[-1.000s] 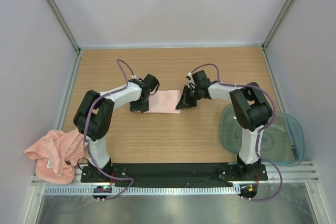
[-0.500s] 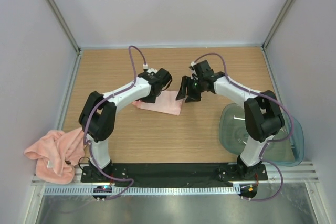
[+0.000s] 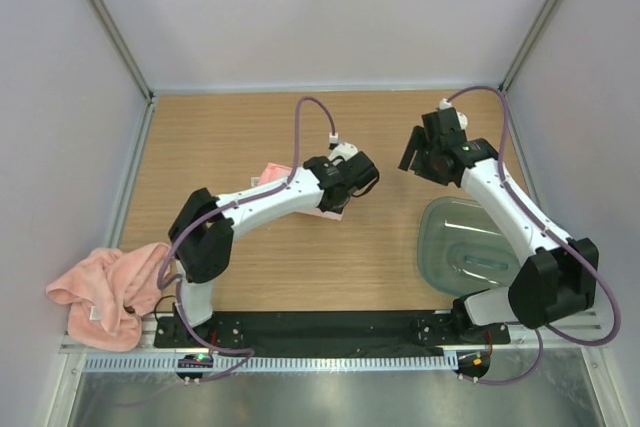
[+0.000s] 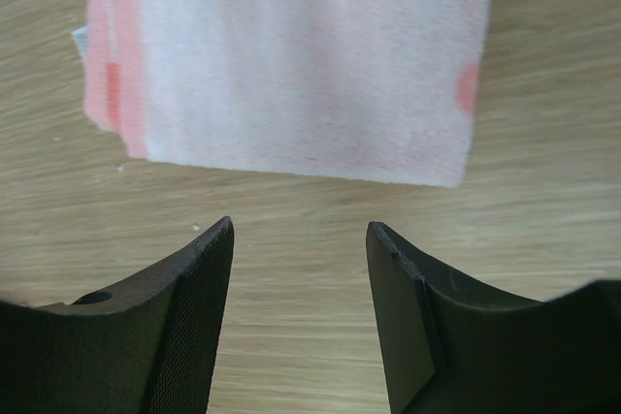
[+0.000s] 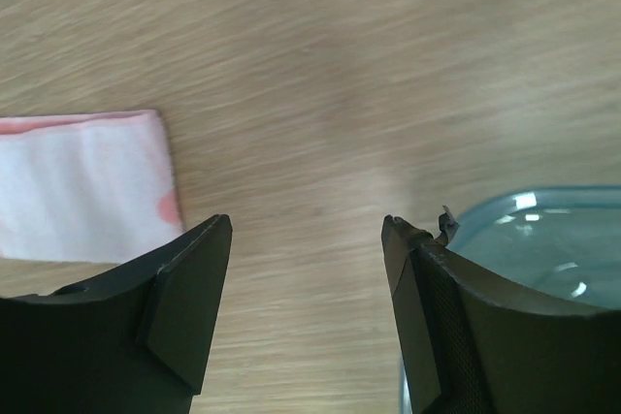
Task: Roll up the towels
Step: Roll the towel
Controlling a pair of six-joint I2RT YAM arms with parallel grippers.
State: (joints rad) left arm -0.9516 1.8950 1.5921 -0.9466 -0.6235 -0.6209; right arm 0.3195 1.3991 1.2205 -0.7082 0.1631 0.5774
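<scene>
The folded towel (image 4: 291, 65), pale pink with darker pink edges, lies flat on the wooden table (image 3: 380, 267) near its middle. In the left wrist view it sits just ahead of the fingertips of the left gripper (image 4: 301, 239). The jaws there are spread wide with only bare wood between them, and they are not touching the cloth. The left arm (image 3: 265, 205) stretches low and diagonally from its base at the near left to the centre of the table, crossing over the towel so that only its ends show from above. The right gripper (image 5: 306, 230) is also spread apart and holds nothing. In its own view one end of the towel shows off to one side and the rim of a clear tub (image 3: 500, 247) to the other. The right arm (image 3: 505, 197) reaches long toward the far right, its wrist raised over bare wood beyond the tub. A crumpled towel (image 3: 100, 287) lies at the table's near left edge, well apart from both grippers.
</scene>
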